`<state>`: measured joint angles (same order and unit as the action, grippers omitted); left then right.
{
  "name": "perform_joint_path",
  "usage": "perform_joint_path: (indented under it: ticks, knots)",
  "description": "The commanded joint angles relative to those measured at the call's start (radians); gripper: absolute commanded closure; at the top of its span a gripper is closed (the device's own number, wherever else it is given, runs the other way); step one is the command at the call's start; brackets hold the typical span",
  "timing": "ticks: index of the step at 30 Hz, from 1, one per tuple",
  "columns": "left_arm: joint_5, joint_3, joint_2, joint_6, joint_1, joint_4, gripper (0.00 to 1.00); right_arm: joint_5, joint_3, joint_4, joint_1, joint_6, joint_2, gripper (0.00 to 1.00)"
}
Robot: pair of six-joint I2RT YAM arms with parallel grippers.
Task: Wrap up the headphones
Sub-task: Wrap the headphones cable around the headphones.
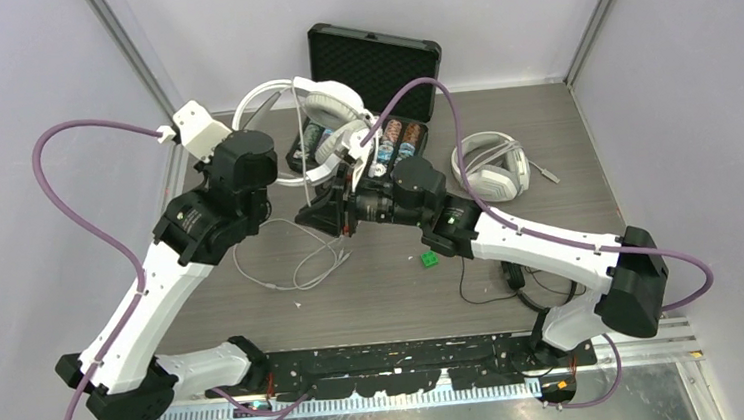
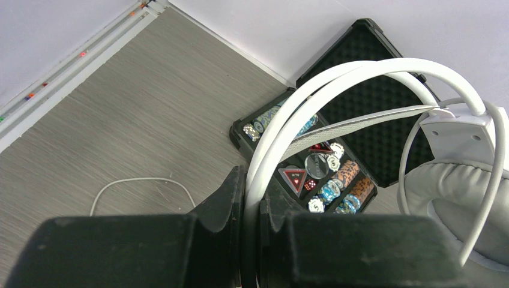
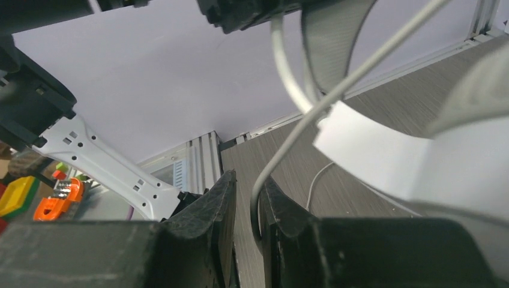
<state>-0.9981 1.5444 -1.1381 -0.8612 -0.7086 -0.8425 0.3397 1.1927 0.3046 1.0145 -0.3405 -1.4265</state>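
Left tool is clamped hard on the headband of the white headset, which hangs clear of the table toward 12 o'clock. Right tool has the cable between narrow jaws; pinched or loose, it can't be told. The band looks stiff, a sound hold. The cable looks limp, light and slippery, best taken near the cup.

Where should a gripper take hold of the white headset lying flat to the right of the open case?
Probably the headband, coming straight down from above with the jaws across the band. The white headset lies flat on the table. Its band is thin and exposed, while the ear cups look too bulky to close on.
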Motion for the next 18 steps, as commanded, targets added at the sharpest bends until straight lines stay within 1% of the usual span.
perform_joint_path:
  ticks: [1,6,8,14,18]
  knots:
    - [-0.022,0.057,0.006,-0.108,0.0,0.116,1.0,-0.062,-0.003,0.028,0.035,0.086,0.035,0.74]
    - [-0.005,0.064,0.007,-0.132,0.0,0.114,1.0,-0.123,-0.053,0.06,0.038,0.127,0.039,0.74]
    - [0.008,0.07,0.009,-0.134,0.0,0.112,1.0,-0.133,-0.087,0.084,0.039,0.147,0.045,0.71]
    - [0.062,0.08,0.023,-0.158,0.0,0.099,1.0,-0.117,-0.201,0.244,0.039,0.217,0.049,0.63]
    - [0.103,0.105,0.022,-0.165,0.0,0.089,1.0,-0.096,-0.258,0.356,0.039,0.27,0.018,0.59]
